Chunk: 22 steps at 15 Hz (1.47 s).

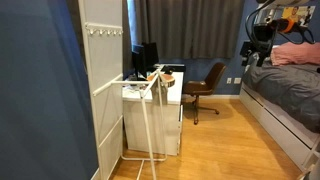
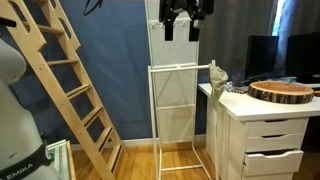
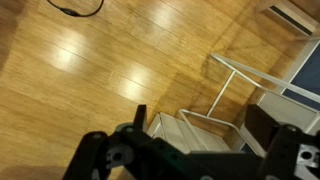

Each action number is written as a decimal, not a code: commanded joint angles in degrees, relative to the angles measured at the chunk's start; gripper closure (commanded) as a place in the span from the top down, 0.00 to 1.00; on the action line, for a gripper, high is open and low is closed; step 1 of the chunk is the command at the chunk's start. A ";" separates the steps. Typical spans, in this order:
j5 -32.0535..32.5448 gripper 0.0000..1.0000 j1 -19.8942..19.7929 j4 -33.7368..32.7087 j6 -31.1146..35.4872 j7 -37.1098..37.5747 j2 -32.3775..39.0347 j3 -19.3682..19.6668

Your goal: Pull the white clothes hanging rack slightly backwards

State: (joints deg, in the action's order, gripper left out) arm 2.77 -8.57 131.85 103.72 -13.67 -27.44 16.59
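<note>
Gripper (image 2: pixel 181 35) spread wide and empty, hanging higher than the white clothes rack (image 2: pixel 180 66) but off to its side, without touching it.

Both black fingers (image 3: pixel 92 152) stand far apart in the wrist view, with the wooden floor (image 3: pixel 90 70) below them and the rack's thin rails (image 3: pixel 228 90) off to the side. There is one rack. It is white tubing: an upright rectangular frame with slanted arms and slim feet on the floor. It stands between the blue wall and a white drawer unit (image 2: pixel 265 135), just beside the unit. In an exterior view (image 1: pixel 155 115) it sits in front of a white panel (image 1: pixel 100 90). Also visible are one wooden ladder (image 2: pixel 70 90), one round wood slab (image 2: pixel 283 92), one brown office chair (image 1: pixel 205 88) and one bed (image 1: pixel 285 95).
</note>
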 commanded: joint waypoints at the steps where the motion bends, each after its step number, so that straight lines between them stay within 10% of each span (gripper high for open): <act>1: -0.32 1.00 -0.76 -0.16 -0.13 -0.31 0.15 -0.62; 10: -0.32 1.00 -0.76 -0.16 -0.13 -0.31 0.15 -0.62; 22: -10.85 1.00 9.40 -18.70 5.40 11.07 15.49 -13.11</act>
State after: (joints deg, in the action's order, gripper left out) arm -4.89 0.25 119.18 107.84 -7.02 -17.94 5.46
